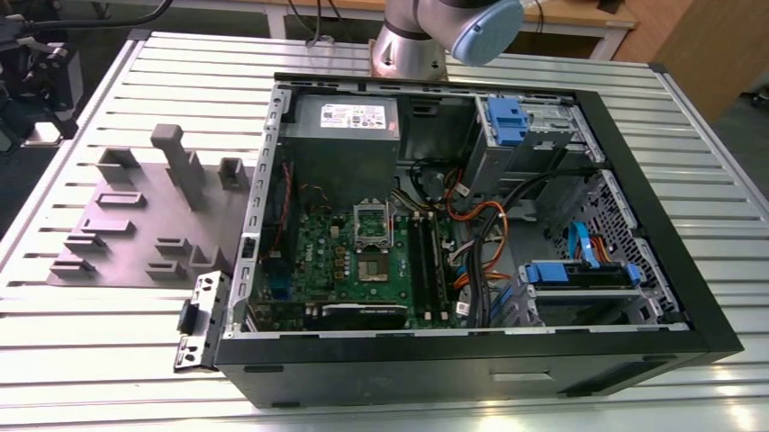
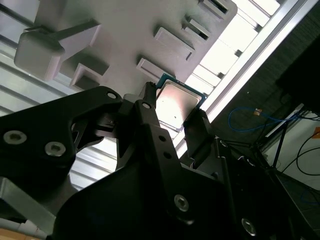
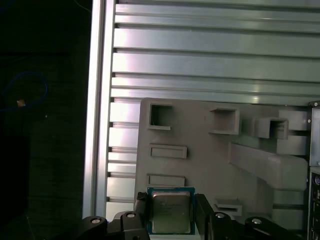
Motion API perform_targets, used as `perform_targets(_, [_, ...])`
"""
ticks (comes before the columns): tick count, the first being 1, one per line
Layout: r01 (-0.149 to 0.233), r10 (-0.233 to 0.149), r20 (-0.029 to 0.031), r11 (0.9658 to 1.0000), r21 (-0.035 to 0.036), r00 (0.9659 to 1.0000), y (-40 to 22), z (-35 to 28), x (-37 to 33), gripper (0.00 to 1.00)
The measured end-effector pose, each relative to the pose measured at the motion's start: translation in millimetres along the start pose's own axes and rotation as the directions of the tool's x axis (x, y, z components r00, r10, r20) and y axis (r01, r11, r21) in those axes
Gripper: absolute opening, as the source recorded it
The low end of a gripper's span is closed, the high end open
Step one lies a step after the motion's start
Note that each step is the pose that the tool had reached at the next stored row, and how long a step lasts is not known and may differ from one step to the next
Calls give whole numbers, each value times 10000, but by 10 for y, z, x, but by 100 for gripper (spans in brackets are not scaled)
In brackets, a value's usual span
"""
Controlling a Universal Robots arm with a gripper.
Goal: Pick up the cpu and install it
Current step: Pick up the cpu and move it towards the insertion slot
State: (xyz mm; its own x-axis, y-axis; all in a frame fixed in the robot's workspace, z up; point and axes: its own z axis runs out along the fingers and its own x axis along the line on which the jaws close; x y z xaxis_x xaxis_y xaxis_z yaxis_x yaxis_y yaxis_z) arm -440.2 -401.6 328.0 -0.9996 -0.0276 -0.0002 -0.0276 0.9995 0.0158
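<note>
My tool (image 3: 171,217) clamps the one cpu (image 3: 171,209) by its edges. One grey fixture plate (image 3: 200,162) lies beneath, beside one open computer case (image 1: 420,369).

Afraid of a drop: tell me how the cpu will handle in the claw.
The cpu looks thin, flat and rigid, so it probably won't flex. Its smooth metal top may be slippery. The claw grips only its edges, so it may twist if bumped.

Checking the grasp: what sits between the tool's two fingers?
The cpu, silver top showing, sits between the tool's fingers in both wrist views.
</note>
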Motion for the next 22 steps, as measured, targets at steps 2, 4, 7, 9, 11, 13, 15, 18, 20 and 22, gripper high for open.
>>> perform_targets(2, [0,0,0,10000,0,10000,0,-9,0,47])
perform_targets(4, [0,0,2,10000,-1,10000,0,-14,0,47])
perform_targets(7, [0,0,1,10000,-1,10000,1,-22,0,47])
perform_targets(9, [0,0,2,10000,-1,10000,1,-26,0,47])
perform_targets(11, [0,0,0,10000,0,10000,1,-32,0,47])
perform_targets(13, [0,0,2,10000,-1,10000,1,-37,0,47])
perform_targets(15, [0,0,1,10000,-1,10000,1,-44,0,47])
perform_targets(18, [0,0,2,10000,-1,10000,1,-48,0,47])
perform_targets(20, [0,0,1,10000,-1,10000,1,-57,0,47])
perform_targets(22, [0,0,0,10000,2,10000,1,-64,0,47])
